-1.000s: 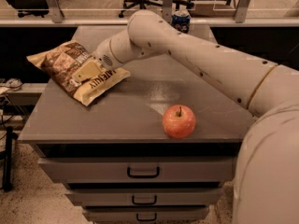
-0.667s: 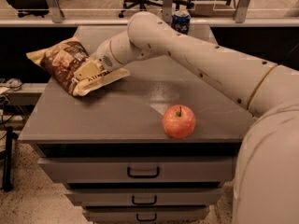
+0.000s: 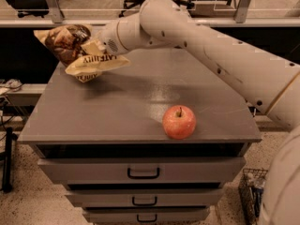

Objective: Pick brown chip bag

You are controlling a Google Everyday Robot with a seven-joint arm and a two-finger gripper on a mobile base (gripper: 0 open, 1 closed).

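The brown chip bag (image 3: 70, 43), crinkly with a dark brown centre and tan edges, hangs in the air above the far left corner of the grey cabinet top (image 3: 117, 111). It is bent, with its lower tan end folded towards me. My gripper (image 3: 93, 48) at the end of the white arm is shut on the bag's middle and holds it clear of the surface. The bag hides most of the fingers.
A red apple (image 3: 179, 122) stands near the front right edge of the cabinet top. Drawers with dark handles (image 3: 143, 174) sit below. Office chairs and a railing lie behind. A wire basket (image 3: 251, 191) stands on the floor at the right.
The gripper has lifted the bag off the cabinet top; the bag has risen and folded. The apple has not moved.
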